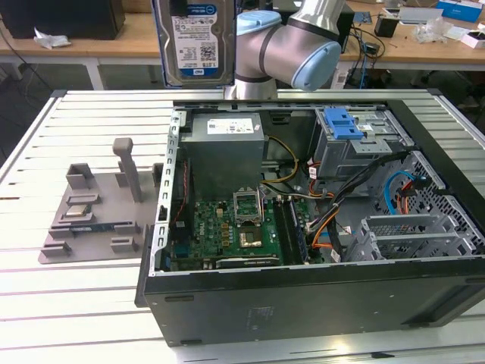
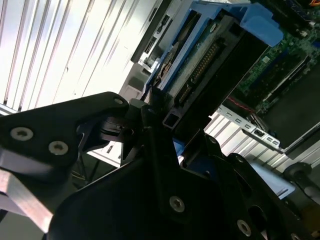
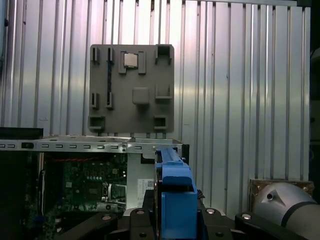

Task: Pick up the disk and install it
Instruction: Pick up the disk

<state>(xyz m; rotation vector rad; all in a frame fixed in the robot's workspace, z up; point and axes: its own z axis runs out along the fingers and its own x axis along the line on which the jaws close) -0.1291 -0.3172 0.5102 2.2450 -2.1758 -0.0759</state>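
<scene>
Second wrist view: pincer [image 2: 167, 124] clamped on disk [image 2: 202, 62].

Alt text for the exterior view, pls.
The robot arm holds the disk aloft, label toward the camera. Below it, an open computer case lies on a slatted table, with a grey parts fixture at the exterior view's left of the case.

I see an open computer case [image 1: 303, 303] lying on its side on the slatted white bench [image 1: 76, 303]. Inside, a grey power supply [image 1: 225, 148] sits just beside a green motherboard [image 1: 227, 235]. Toward the exterior view's right, a blue bracket [image 1: 341, 123] tops a metal drive cage [image 1: 352, 155], with orange and black cables [image 1: 326, 227] nearby. A grey fixture tray [image 1: 106, 205] rests beside the case on the exterior view's left
</scene>
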